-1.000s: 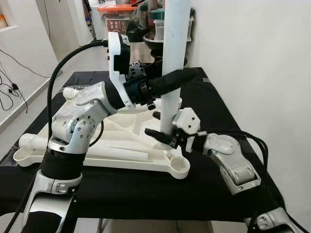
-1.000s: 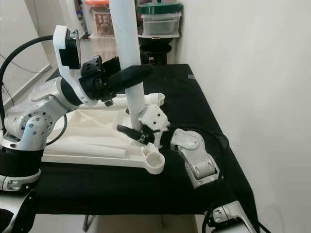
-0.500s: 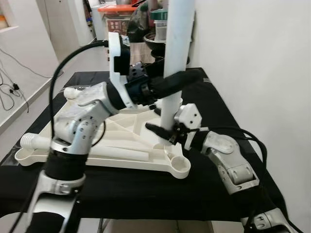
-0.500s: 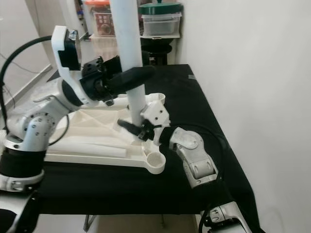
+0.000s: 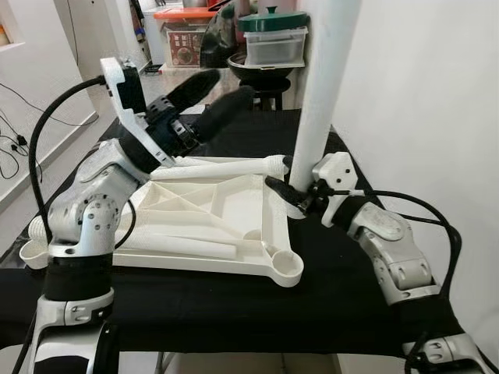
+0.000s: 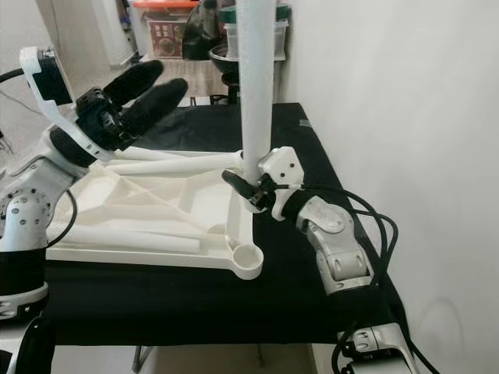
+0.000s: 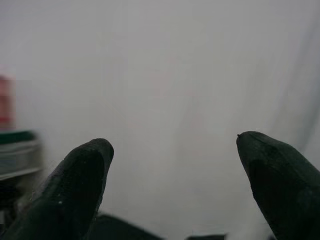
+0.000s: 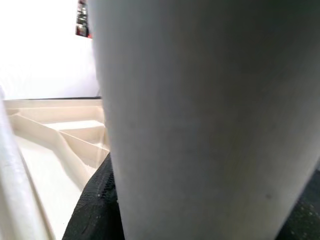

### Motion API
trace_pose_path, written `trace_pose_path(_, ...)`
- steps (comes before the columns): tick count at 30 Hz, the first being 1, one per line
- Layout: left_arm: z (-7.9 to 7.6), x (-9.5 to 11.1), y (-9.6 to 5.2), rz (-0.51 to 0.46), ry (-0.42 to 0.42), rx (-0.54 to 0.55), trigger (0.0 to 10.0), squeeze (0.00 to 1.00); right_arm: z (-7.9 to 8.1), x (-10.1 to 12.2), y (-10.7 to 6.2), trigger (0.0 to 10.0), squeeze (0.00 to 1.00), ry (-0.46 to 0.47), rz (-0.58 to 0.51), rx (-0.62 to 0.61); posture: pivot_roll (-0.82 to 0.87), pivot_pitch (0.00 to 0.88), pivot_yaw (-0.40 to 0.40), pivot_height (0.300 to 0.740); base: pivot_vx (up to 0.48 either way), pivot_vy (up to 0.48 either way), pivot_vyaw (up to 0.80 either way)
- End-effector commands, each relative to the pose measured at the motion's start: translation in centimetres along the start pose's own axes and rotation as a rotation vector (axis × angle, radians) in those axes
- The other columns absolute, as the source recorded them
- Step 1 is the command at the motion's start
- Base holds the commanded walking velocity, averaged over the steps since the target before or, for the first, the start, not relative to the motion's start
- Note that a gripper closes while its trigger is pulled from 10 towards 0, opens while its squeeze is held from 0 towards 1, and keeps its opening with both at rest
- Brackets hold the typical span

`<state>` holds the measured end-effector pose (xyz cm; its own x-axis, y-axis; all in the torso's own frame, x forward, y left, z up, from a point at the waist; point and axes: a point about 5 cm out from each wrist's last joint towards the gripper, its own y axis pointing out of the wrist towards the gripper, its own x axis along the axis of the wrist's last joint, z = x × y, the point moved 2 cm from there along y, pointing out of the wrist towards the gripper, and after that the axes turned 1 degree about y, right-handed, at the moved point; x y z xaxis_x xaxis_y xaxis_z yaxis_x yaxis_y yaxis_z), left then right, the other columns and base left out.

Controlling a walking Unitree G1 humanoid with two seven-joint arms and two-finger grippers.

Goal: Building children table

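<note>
**Leg one held upright beside the tabletop, all four still to fit**

Assembly stood at an early stage. The white tabletop [image 5: 210, 210] lay upside down on the black-covered workbench [image 5: 234, 312], its ribbed underside facing up. One white table leg [image 5: 323, 93] was held upright just off the tabletop's right edge, with the right gripper [image 5: 290, 195] clenched around its base; the leg was not in a socket, since its lower end showed beside the tabletop. The left gripper [image 5: 207, 97] hung released above the tabletop, its fingers [image 7: 82, 185] spread apart and holding nothing.

Judging from this, most of the work remained. The near right corner socket [image 5: 287, 269] sat empty, and the near left socket [image 5: 31, 253] looked empty too. A loose leg [image 5: 222, 167] lay across the far part of the underside, and another leg [image 5: 183, 248] rested along the near part.

Behind the workbench, a clear storage box with a green lid [image 5: 273, 43] sat atop a dark bowl-like vessel [image 5: 257, 66]; another bin with an orange lid [image 5: 185, 31] stood further left. Their contents could not be made out.
</note>
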<state>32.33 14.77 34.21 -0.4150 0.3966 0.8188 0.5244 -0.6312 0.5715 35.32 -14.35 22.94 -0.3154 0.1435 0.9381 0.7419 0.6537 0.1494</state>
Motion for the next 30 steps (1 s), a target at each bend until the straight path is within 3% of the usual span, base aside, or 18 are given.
trace_pose_path(1, 0.8, 0.2, -0.9, 0.014, 0.041, 0.066, 10.0, 1.0, -0.3, 0.4, -0.1, 0.0, 0.0, 0.032, -0.02, 0.013, -0.06, 0.0, 0.005, 0.74, 0.0, 0.0, 0.0)
trace_pose_path(2, 0.8, -0.7, -1.8, 0.054, 0.04, 0.093, 10.0, 1.0, 0.2, 0.6, -0.5, 0.0, 0.0, 0.044, -0.033, 0.072, -0.05, 0.0, 0.004, 0.74, 0.0, 0.0, 0.0)
trace_pose_path(3, 0.8, -0.7, -1.8, 0.054, 0.04, 0.093, 10.0, 1.0, 0.2, 0.6, -0.5, 0.0, 0.0, 0.044, -0.033, 0.072, -0.05, 0.0, 0.004, 0.74, 0.0, 0.0, 0.0)
trace_pose_path(4, 0.1, -2.2, -2.8, 0.12, 0.03, 0.082, 10.0, 1.0, 1.3, 0.7, -1.0, 0.0, 0.0, 0.066, -0.045, 0.171, -0.06, 0.0, 0.003, 0.74, 0.0, 0.0, 0.0)
trace_pose_path(5, -1.4, -4.0, -3.9, 0.199, 0.006, 0.035, 10.0, 0.35, 2.7, 0.6, -1.5, 0.0, 0.0, 0.084, -0.048, 0.28, -0.06, 0.01, 0.002, 0.74, 0.0, 0.0, 0.0)
trace_pose_path(6, -3.0, -5.5, -4.8, 0.265, -0.025, -0.016, 10.0, 0.0, 4.0, 0.5, -1.9, 0.8, 0.0, 0.099, -0.045, 0.37, -0.06, 0.015, 0.002, 0.74, 0.0, 0.0, 0.0)
trace_pose_path(7, -3.0, -5.5, -4.8, 0.265, -0.025, -0.016, 10.0, 0.0, 4.0, 0.5, -1.9, 0.8, 0.0, 0.099, -0.045, 0.37, -0.06, 0.015, 0.002, 0.74, 0.0, 0.0, 0.0)
trace_pose_path(8, -4.8, -6.7, -5.5, 0.318, -0.065, -0.065, 10.0, 0.0, 5.1, 0.2, -2.4, 8.4, 0.0, 0.11, -0.032, 0.444, -0.05, 0.041, 0.0, 0.74, 0.0, 0.0, 0.0)
trace_pose_path(9, -4.8, -6.7, -5.5, 0.318, -0.065, -0.065, 10.0, 0.0, 5.1, 0.2, -2.4, 8.4, 0.0, 0.11, -0.032, 0.444, -0.05, 0.041, 0.0, 0.74, 0.0, 0.0, 0.0)
trace_pose_path(10, -6.5, -7.8, -6.3, 0.367, -0.098, -0.109, 10.0, 0.0, 6.1, 0.0, -2.7, 10.0, 0.0, 0.128, -0.016, 0.513, -0.05, 0.062, -0.002, 0.74, 0.0, 0.0, 0.0)
trace_pose_path(11, -7.9, -8.6, -7.1, 0.413, -0.118, -0.141, 10.0, 0.0, 6.9, -0.3, -3.0, 10.0, 0.0, 0.149, -0.003, 0.566, -0.05, 0.085, -0.004, 0.74, 0.0, 0.0, 0.0)
trace_pose_path(15, -8.7, -9.1, -7.6, 0.443, -0.128, -0.157, 10.0, 0.0, 7.4, -0.5, -3.1, 10.0, 0.0, 0.164, 0.004, 0.597, -0.05, 0.085, -0.004, 0.74, 0.0, 0.0, 0.0)
trace_pose_path(17, -10.1, -9.8, -8.8, 0.498, -0.131, -0.174, 10.0, 0.0, 8.2, -0.8, -3.1, 10.0, 0.0, 0.198, 0.011, 0.631, -0.04, 0.133, -0.009, 0.74, 0.0, 0.0, 0.0)
trace_pose_path(25, -11.4, -10.0, -10.2, 0.559, -0.095, -0.161, 10.0, 0.0, 9.5, -1.5, -2.2, 10.0, 0.0, 0.252, 0.025, 0.679, -0.04, 0.197, -0.017, 0.74, 0.0, 0.0, 0.0)
trace_pose_path(30, -12.3, -9.9, -11.0, 0.577, -0.068, -0.133, 10.0, 0.0, 8.8, -1.9, -0.9, 10.0, 0.0, 0.259, 0.036, 0.62, -0.04, 0.226, -0.025, 0.74, 0.0, 0.0, 0.0)
